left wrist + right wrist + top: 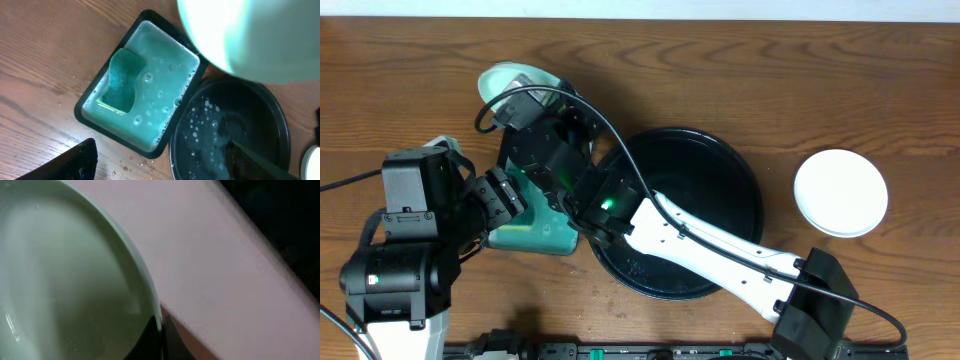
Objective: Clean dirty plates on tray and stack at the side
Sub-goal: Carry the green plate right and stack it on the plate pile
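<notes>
The right gripper (159,339) pinches the rim of a wet, green-tinged plate (75,280) near the teal-liquid dish (102,75). The left gripper (508,200) is not clenched. The sudsy black tray (715,165) lies just beside the dish. Another white plate (840,192) rests on the wooden table (720,70), well apart.

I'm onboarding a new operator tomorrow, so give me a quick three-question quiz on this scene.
1. True or false: the white plate at the right lies on the black tray.
2. What sits in the rectangular dish of teal liquid? A sponge; B spoon; C cup.
3. Fill in: the right gripper grips the raised plate by its ____.
Key: 1 false, it lies on the table; 2 A; 3 rim.
</notes>
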`<state>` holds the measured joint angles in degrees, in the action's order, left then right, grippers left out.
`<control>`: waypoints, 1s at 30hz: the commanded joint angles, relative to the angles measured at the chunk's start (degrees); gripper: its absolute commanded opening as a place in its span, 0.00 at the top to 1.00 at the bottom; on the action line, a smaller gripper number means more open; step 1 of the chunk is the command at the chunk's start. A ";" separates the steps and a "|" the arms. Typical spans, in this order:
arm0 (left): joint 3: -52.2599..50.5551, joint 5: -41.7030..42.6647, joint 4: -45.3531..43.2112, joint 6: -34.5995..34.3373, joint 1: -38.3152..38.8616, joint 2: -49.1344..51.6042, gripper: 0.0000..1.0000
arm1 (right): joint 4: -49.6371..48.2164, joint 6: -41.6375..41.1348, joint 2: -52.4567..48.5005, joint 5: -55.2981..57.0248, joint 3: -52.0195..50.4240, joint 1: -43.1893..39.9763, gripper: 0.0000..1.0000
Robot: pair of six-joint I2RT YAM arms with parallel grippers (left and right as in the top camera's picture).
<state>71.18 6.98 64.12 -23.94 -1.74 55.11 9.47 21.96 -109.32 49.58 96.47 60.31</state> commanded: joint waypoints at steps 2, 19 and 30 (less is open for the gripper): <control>0.96 0.09 0.15 0.33 -0.22 -0.02 0.18 | 11.15 -28.50 -0.48 -16.04 0.48 -5.29 0.99; 0.96 0.09 0.15 0.33 -0.22 -0.02 0.18 | 39.58 -44.68 19.61 -51.78 0.57 -44.52 0.99; 0.96 0.09 0.15 0.33 -0.24 -0.02 0.18 | 61.57 -50.62 18.97 -47.25 -7.45 -76.94 0.99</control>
<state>71.18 6.98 64.14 -23.94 -1.74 55.13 70.67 -26.79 -88.29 1.80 93.71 -11.44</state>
